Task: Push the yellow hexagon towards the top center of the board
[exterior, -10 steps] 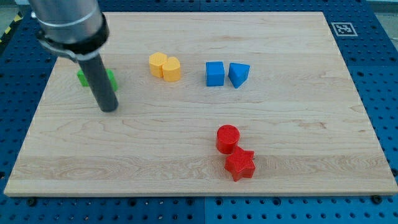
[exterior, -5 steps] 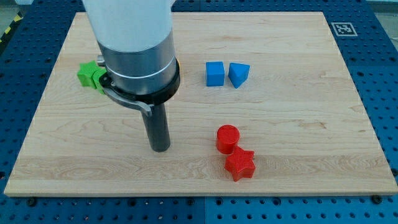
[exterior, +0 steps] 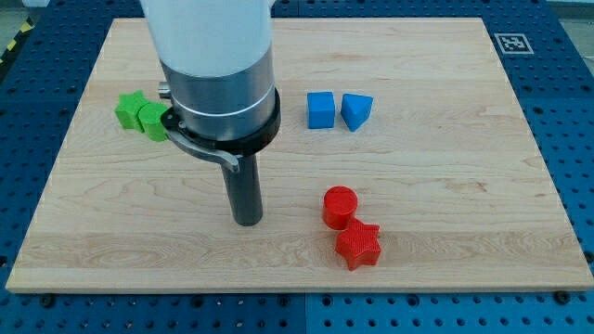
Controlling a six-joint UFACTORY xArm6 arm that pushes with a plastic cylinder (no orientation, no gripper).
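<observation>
My tip [exterior: 247, 221] rests on the board at the lower middle, left of the red cylinder [exterior: 340, 206]. The yellow blocks are hidden behind my arm's wide body [exterior: 218, 74], which covers the upper middle-left of the board. I cannot see the yellow hexagon in this frame.
Two green blocks [exterior: 141, 113] sit at the view's left, partly behind the arm. A blue cube [exterior: 320, 109] and a blue triangular block [exterior: 356, 111] sit at the upper middle. A red star [exterior: 357, 245] lies below the red cylinder. The wooden board [exterior: 464, 186] has a marker tag at its top right corner.
My tip moved from beside the green blocks at the left down and right to the lower middle. The arm's body now hides the yellow blocks.
</observation>
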